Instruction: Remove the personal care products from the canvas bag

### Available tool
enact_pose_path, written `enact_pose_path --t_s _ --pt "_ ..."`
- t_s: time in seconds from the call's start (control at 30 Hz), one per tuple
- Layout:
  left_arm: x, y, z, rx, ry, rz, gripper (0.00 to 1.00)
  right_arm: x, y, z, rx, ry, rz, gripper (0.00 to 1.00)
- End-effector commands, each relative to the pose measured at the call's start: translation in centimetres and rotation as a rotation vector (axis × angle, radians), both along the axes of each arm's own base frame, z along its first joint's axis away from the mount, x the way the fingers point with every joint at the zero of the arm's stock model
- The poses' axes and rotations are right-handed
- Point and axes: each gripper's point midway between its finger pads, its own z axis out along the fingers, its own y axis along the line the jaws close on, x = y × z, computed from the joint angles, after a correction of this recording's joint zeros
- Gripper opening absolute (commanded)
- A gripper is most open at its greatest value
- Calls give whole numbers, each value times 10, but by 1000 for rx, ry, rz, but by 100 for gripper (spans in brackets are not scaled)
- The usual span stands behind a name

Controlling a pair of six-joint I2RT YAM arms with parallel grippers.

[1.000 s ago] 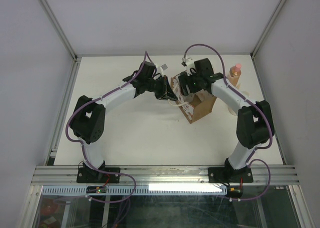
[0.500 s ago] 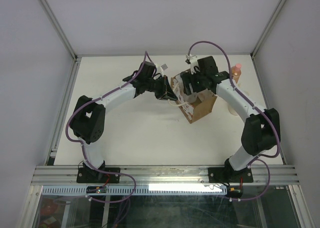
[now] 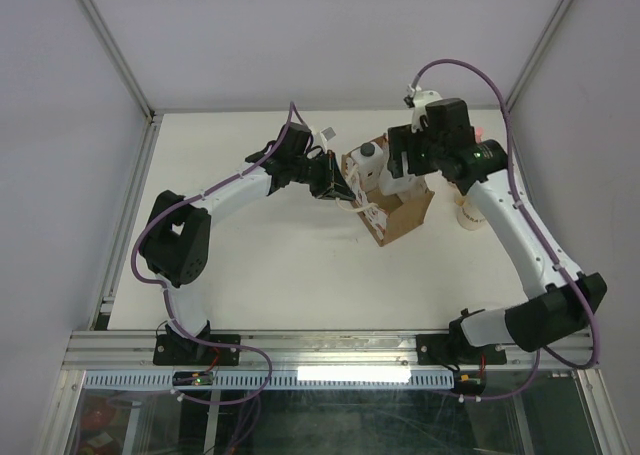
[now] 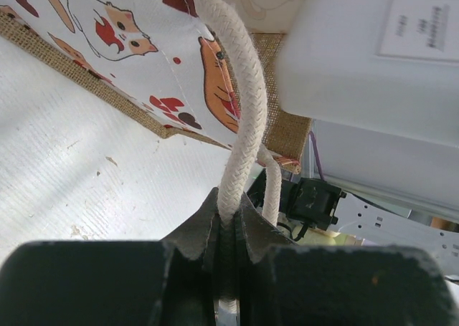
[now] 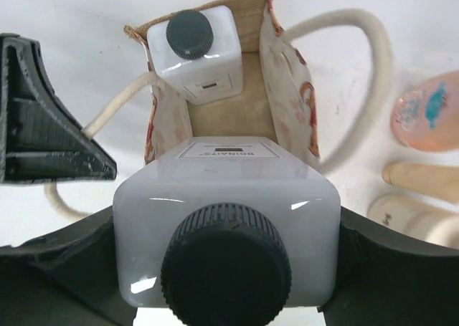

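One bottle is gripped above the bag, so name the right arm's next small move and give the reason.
Probably carry the held white bottle sideways toward the table beside the peach bottle and cream bottle. The right gripper has it above the canvas bag, apart from the second white bottle inside, and the left gripper pins the rope handle.

**Layout of the table.** The canvas bag (image 3: 405, 215) stands on the table (image 3: 260, 265), between the two arms. One squarish bottle (image 5: 193, 50) stands inside it, in the far left corner. A second squarish bottle (image 5: 226, 190) sits between the fingers of the right gripper (image 5: 228, 269), directly over the bag's mouth. The left gripper (image 4: 228, 222), left of the bag, is clamped on one rope handle (image 4: 237, 118). The other handle (image 5: 362, 89) loops out to the right. On the table right of the bag, apart from it, are the slim bottle (image 5: 429, 111), farther back, and the fourth bottle (image 3: 467, 213), nearer the arm bases.
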Motion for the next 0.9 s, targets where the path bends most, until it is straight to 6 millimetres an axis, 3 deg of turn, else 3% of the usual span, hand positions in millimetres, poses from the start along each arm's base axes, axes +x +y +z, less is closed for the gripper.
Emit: enact_pose_path --t_s 0.0,0.13,0.23,0.43,0.53,0.73,0.87 --pt "0 -6 19 -58 -43 -30 0 -24 -25 100 74 -234 -88 0" --pt "-1 -6 18 -57 -41 -32 0 -51 -46 117 70 -258 -143 0" --pt "-1 -7 18 -58 -41 -35 0 -65 -63 114 41 -253 -201 0" --pt "-4 -6 17 -59 -40 -42 0 -77 -108 83 -35 -233 -379 0" --pt "-5 -6 17 -58 -42 -43 0 -77 -130 53 -66 -201 -460 0" --pt "-5 -7 19 -66 -41 -50 0 -61 -163 1 12 -194 -564 0" --pt "-5 -8 21 -71 -41 -58 0 -47 -181 -16 20 -235 -626 0"
